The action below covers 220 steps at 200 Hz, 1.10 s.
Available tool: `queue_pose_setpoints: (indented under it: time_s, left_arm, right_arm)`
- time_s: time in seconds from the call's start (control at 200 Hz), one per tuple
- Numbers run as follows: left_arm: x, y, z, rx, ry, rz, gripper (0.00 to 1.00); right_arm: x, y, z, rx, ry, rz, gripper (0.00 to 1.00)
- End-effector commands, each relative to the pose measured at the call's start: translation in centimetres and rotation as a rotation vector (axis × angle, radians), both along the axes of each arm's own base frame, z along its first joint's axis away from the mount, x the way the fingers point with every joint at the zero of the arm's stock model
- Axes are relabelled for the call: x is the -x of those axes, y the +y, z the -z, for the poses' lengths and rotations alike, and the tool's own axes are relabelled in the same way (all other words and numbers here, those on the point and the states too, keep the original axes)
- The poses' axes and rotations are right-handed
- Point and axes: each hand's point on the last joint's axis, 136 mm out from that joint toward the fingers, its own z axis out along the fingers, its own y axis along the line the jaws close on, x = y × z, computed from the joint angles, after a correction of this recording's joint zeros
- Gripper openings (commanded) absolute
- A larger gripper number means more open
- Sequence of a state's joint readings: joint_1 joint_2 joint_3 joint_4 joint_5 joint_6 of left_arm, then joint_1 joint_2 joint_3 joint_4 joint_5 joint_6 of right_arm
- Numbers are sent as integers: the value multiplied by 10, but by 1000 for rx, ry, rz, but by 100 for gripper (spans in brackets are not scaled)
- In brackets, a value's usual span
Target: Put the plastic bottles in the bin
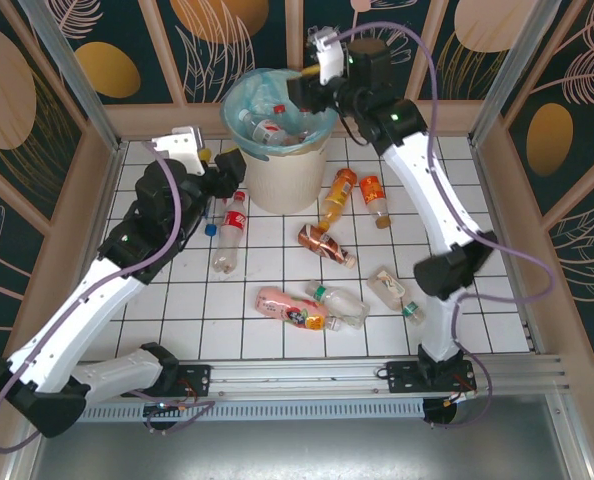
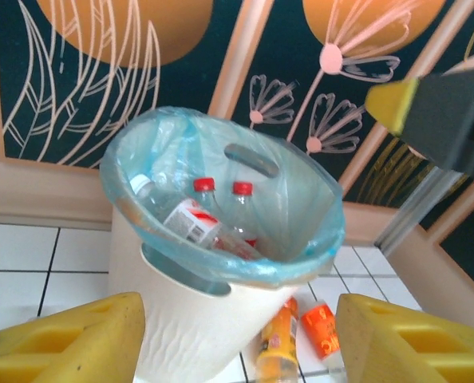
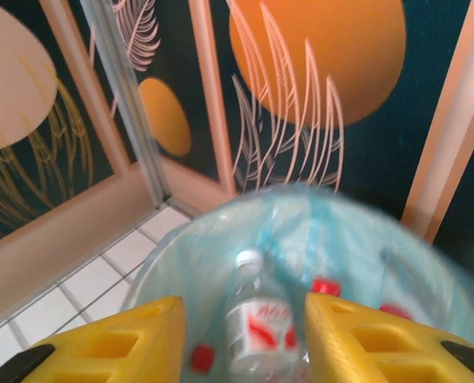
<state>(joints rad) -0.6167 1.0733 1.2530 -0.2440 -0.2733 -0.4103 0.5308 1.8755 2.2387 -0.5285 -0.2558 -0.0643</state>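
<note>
Top external view: loose plastic bottles (image 1: pixel 229 232) strewn on white tiled table (image 1: pixel 177 320) before round off-white plastic bin (image 1: pixel 277 185), teal-lined, several inside.
Right gripper (image 3: pixel 245 315) over bin, jaws apart, nothing between; left gripper (image 2: pixel 237 311) alongside, jaws apart, empty.

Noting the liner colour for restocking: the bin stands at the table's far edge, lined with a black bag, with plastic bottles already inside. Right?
Not quite. The bag lining the bin is light teal, not black, as the left wrist view shows. The rest holds: the bin stands at the table's far edge, with plastic bottles already inside.
</note>
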Motion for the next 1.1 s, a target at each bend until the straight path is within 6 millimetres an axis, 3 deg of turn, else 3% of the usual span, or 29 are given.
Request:
queue_pose_setpoints:
  time_s: [0.0, 0.155, 0.225, 0.36, 0.39, 0.405, 0.48, 0.58, 0.791, 1.096]
  left_arm:
    - [23, 0, 16, -140, 23, 107, 65]
    - [36, 2, 71, -268, 157, 160, 66]
    - [38, 8, 100, -266, 240, 129, 66]
    - [50, 0, 147, -175, 380, 160, 68]
    - [52, -3, 151, -148, 397, 169, 69]
    - [54, -2, 163, -149, 425, 167, 69]
    - [57, 1, 187, -120, 492, 137, 70]
    - [57, 10, 212, -112, 539, 71, 72]
    - [42, 26, 245, -228, 610, -35, 73]
    - [-9, 28, 274, -295, 683, -43, 76]
  right_arm:
    - [53, -15, 46, -8, 179, 31, 45]
    - [142, -30, 115, -4, 202, 3, 50]
    - [179, -25, 141, 14, 248, -65, 51]
    - [218, -21, 191, 116, 385, -90, 53]
    - [226, -20, 203, 149, 411, -94, 54]
    - [228, -20, 209, 164, 424, -93, 54]
    - [232, -19, 231, 200, 486, -55, 54]
    - [233, -4, 242, 165, 536, -71, 54]
    - [215, 14, 229, 81, 501, -40, 54]
    - [211, 18, 224, 45, 473, -44, 55]
